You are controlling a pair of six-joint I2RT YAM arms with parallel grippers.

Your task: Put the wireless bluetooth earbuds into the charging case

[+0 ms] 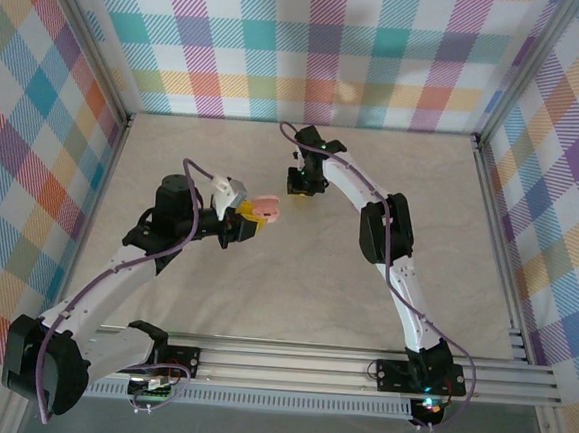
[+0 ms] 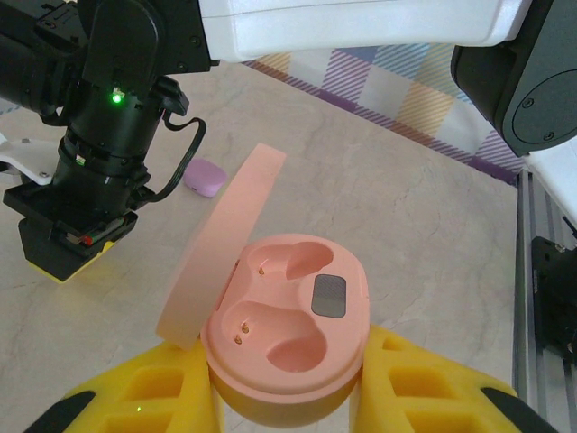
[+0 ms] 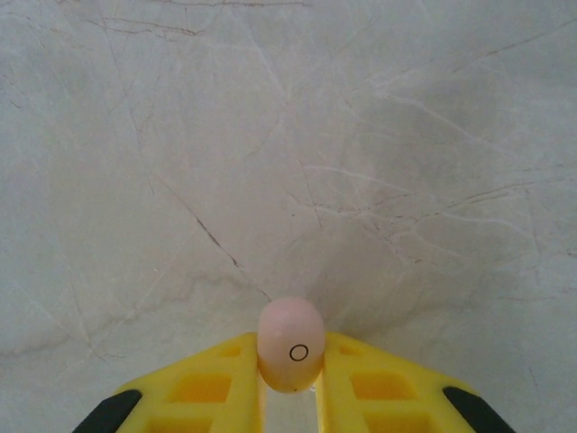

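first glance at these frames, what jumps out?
The open salmon-pink charging case stands out first. It is clamped in the left tool near the middle of the table, with its lid tipped back and both wells empty. Next is the pale pink earbud pinched in the right tool, just beyond the case. The other earbud lies on the table past the case.
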